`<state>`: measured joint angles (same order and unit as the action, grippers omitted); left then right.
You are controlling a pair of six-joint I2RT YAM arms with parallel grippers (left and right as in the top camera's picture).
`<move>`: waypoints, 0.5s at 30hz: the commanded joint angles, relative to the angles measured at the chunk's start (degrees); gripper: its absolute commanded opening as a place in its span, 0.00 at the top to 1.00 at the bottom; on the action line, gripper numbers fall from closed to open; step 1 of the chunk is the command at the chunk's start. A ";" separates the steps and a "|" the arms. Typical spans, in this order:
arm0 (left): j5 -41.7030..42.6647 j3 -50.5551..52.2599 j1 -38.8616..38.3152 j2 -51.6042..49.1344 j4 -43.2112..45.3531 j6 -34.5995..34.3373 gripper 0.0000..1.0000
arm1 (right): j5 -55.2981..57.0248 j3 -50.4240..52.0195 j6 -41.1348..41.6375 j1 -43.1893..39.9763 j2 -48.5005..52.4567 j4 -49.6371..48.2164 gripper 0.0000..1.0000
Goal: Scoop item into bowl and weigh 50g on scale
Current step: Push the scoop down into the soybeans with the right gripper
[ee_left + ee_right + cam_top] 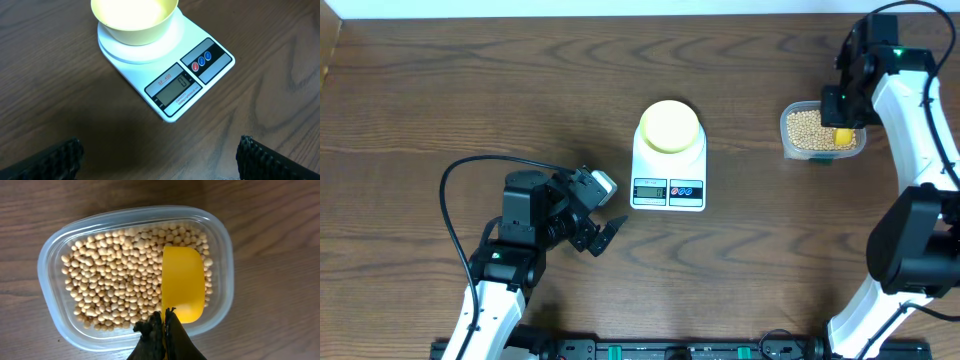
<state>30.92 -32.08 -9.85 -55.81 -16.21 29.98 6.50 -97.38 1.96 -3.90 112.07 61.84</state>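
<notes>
Hovering low over the dark wooden table, the left arm's tool gapes wide, facing the white rectangular digital scale carrying the pale yellow-green bowl. At far right, the right arm bends down over the clear plastic tub of small tan beans, its tool pinched onto the yellow plastic scoop.

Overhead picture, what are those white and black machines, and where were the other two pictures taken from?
The overhead view looks down on a wooden table with two robot arms. The other two pictures come from a camera on each arm's wrist. In the middle stands a white kitchen scale with a pale yellow-green bowl on it, seemingly empty. At the right, a clear tub holds tan beans. The right gripper is shut on a yellow scoop over the beans. The left gripper is open, holding nothing, beside the scale.
</notes>
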 commanded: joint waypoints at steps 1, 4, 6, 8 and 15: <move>-0.52 -0.55 0.24 0.46 0.02 -0.09 0.01 | 0.46 0.02 0.11 0.61 1.95 0.17 0.99; -0.52 -0.55 0.24 0.46 0.02 -0.09 0.01 | 0.33 0.02 0.13 1.11 2.38 0.28 0.99; -0.52 -0.55 0.24 0.46 0.02 -0.09 0.01 | -0.09 0.02 0.13 1.55 2.43 0.00 0.99; -0.52 -0.55 0.24 0.46 0.02 -0.09 0.01 | -1.73 0.02 0.13 1.62 2.43 -0.20 0.99; -0.52 -0.55 0.24 0.46 0.02 -0.09 0.01 | -9.05 0.02 0.22 1.60 2.43 0.11 0.99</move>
<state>30.92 -32.08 -9.85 -55.81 -16.21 30.00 2.76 -97.38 1.96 -2.68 113.84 61.67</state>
